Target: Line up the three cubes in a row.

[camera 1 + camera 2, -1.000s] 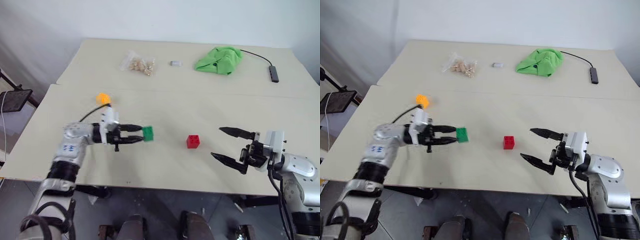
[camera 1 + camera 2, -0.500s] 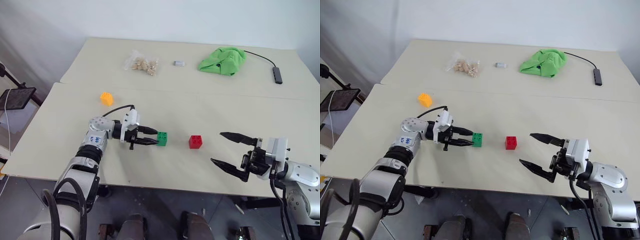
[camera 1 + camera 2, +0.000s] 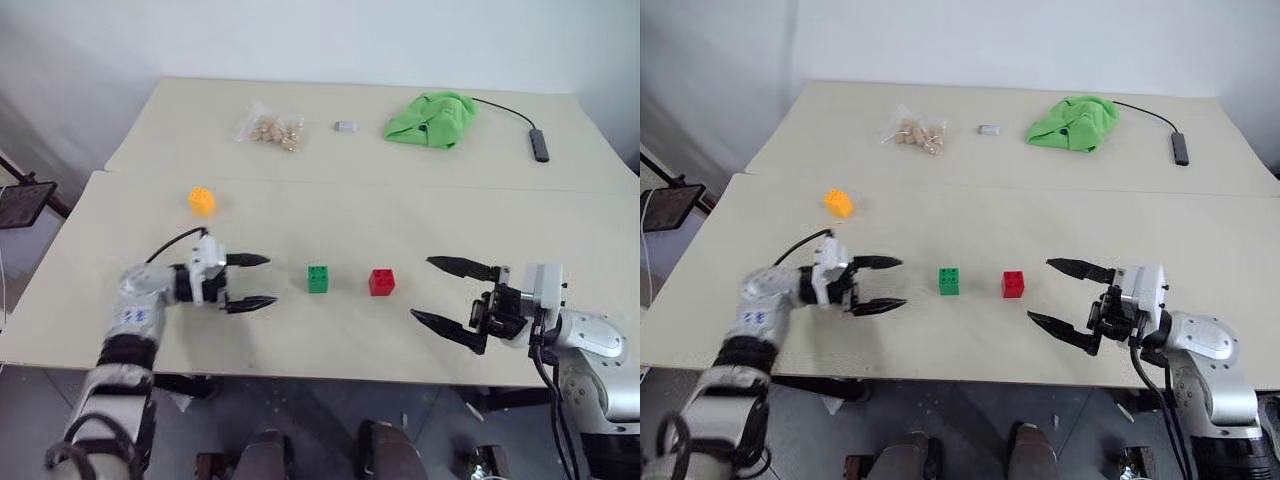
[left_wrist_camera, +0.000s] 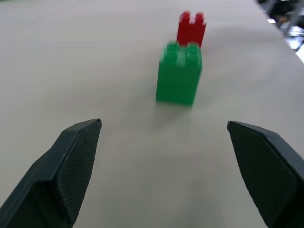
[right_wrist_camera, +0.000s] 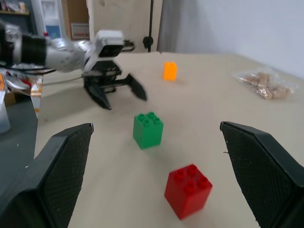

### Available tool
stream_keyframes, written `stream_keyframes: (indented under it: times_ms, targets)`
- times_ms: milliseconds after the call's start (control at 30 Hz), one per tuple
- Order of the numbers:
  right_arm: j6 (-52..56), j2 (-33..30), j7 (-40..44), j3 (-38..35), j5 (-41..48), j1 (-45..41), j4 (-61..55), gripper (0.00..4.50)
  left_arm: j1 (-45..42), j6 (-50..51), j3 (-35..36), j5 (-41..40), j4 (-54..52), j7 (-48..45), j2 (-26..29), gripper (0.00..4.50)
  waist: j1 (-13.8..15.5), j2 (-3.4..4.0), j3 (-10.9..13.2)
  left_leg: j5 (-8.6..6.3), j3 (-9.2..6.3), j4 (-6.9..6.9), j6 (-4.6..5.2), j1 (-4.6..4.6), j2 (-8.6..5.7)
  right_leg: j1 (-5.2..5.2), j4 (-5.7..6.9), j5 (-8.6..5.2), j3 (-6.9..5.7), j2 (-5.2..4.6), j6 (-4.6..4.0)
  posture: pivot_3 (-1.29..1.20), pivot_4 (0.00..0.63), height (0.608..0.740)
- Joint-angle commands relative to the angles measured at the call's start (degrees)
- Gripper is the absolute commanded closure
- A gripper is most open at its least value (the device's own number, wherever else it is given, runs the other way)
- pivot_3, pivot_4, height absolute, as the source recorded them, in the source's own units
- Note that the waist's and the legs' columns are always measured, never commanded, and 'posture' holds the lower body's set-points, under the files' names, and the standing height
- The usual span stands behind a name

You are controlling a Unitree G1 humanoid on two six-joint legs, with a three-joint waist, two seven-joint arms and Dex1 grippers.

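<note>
From the head camera, the left arm reaches forward low over the near counter [image 3: 330, 215], its left pincer [image 3: 248, 281] pointing toward the middle with its two black fingers spread apart and nothing between them. The green cube [image 3: 318, 279] sits on the counter a little way beyond those fingertips, apart from them. Beside it, on the side toward the right arm, is the red cube [image 3: 382, 282]; the two stand apart with a gap about two cubes wide between them. The orange-yellow cube [image 3: 202, 201] lies well apart, farther back on the robot's left. The right arm comes in from the right edge, its right pincer [image 3: 450, 295] aimed toward the red cube, fingers wide apart and empty, clear of the cube.

In the left wrist view, the left pincer's textured fingertips [image 4: 76, 161] stand far apart. Ahead sits the green cube, upright, with round studs on top, and the red cube behind it, also studs up.

In the right wrist view, the right pincer's fingers [image 5: 61, 166] are spread wide. The red cube is nearest, four studs on top; the green cube beyond it, also four-studded; the orange-yellow cube far off, past the left pincer, which hangs open just above the counter.
</note>
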Motion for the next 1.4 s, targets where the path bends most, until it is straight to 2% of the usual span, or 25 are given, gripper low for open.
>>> stream_keyframes:
  times_ms: [33,167,267,367,467,533,700,800,967,1100,1233,1400]
  targets:
    - [-3.39,1.85,-0.09,-0.18,0.14,-3.24,1.74,0.00,10.12,6.09,10.64,-5.47,-12.61,12.28,0.96,0.03,0.05,0.01,0.01,-0.01,-0.04,0.00,0.00,0.01,0.01,0.00,0.08,0.00,0.01,-0.01,0.00,0.00,0.150,0.740]
    - [-4.69,3.14,-0.23,0.60,-1.19,-5.57,5.10,0.00,19.36,5.53,21.58,-7.13,-21.24,29.73,-4.18,0.03,1.24,0.00,0.01,-0.03,-0.24,0.06,-0.03,-0.01,0.02,0.06,0.08,0.00,-0.08,-0.04,0.00,0.00,0.150,0.740]
    - [-6.66,4.57,-0.43,1.50,-2.39,-6.43,6.92,0.00,24.11,5.58,25.04,-6.84,-28.30,40.32,-9.78,0.03,2.05,0.00,0.01,-0.06,-0.26,0.07,0.00,0.00,-0.05,0.10,0.05,0.00,-0.08,-0.11,0.00,0.00,0.150,0.740]
    - [-8.59,5.93,-0.82,2.06,-3.72,-7.55,8.48,0.00,25.93,6.73,25.26,-6.58,-32.73,47.65,-14.44,0.03,2.04,0.00,0.01,-0.07,-0.21,0.07,0.00,0.00,-0.07,0.10,0.04,0.01,-0.06,-0.12,0.01,0.00,0.150,0.740]
    - [-10.72,6.37,-1.20,2.00,-4.83,-8.61,10.20,0.00,22.56,7.75,22.74,-5.77,-30.72,50.14,-15.56,0.03,2.06,0.00,0.01,-0.05,-0.19,0.07,-0.02,0.01,-0.07,0.09,0.09,0.01,-0.09,-0.10,0.00,0.00,0.150,0.740]
    - [-10.99,6.39,-1.16,2.04,-4.85,-8.85,10.77,0.00,19.97,7.59,21.45,-4.42,-27.51,51.07,-14.68,0.03,2.02,0.00,0.00,-0.05,-0.16,0.08,-0.02,0.01,-0.07,0.09,0.09,0.01,-0.08,-0.09,-0.01,0.00,0.150,0.740]
    - [-11.02,5.61,-0.95,2.34,-4.94,-8.70,10.73,0.00,-1.54,5.25,16.61,2.11,-5.18,56.60,-11.74,0.03,2.25,-0.06,-0.03,0.03,-0.14,0.09,-0.01,-0.02,-0.13,0.09,0.08,0.02,-0.11,-0.07,-0.02,0.00,0.150,0.740]
    - [-10.37,5.07,-1.69,2.02,-4.67,-7.65,9.33,0.00,-9.55,2.47,13.48,5.36,4.82,56.99,-10.98,0.03,1.88,-0.08,-0.04,-0.03,-0.06,0.05,0.03,-0.01,-0.15,0.08,-0.01,0.05,-0.13,-0.08,0.05,0.00,0.150,0.740]
    - [-8.26,4.44,-2.50,2.47,-3.84,-5.34,5.90,0.00,-19.85,-2.22,10.40,8.99,20.25,58.39,-9.40,0.03,1.03,-0.08,-0.04,-0.06,0.04,-0.15,0.00,-0.01,-0.12,0.02,-0.16,0.06,-0.30,-0.08,0.07,0.00,0.150,0.740]
    - [-7.18,4.20,-3.25,2.27,-3.56,-4.43,4.22,0.00,-23.58,-4.52,8.86,11.24,27.46,60.86,-8.29,0.03,0.55,-0.09,-0.03,-0.06,0.05,-0.12,0.01,-0.03,-0.11,0.03,-0.17,0.06,-0.32,-0.07,0.08,0.00,0.150,0.740]
    - [-6.75,4.24,-4.11,2.08,-3.66,-3.75,3.27,0.00,-24.74,-6.74,8.82,10.90,30.33,60.21,-8.10,0.92,0.57,-0.09,-0.03,-0.06,0.05,-0.11,0.01,-0.02,-0.11,0.03,-0.16,0.06,-0.32,-0.08,0.08,0.00,0.150,0.740]
    - [-6.62,4.11,-4.35,2.10,-3.69,-3.65,3.23,0.00,-25.22,-8.11,8.58,9.87,31.57,54.32,-7.50,2.52,0.63,-0.10,-0.03,-0.06,0.05,-0.08,0.01,-0.04,-0.11,0.03,-0.17,0.07,-0.32,-0.08,0.09,0.00,0.150,0.740]
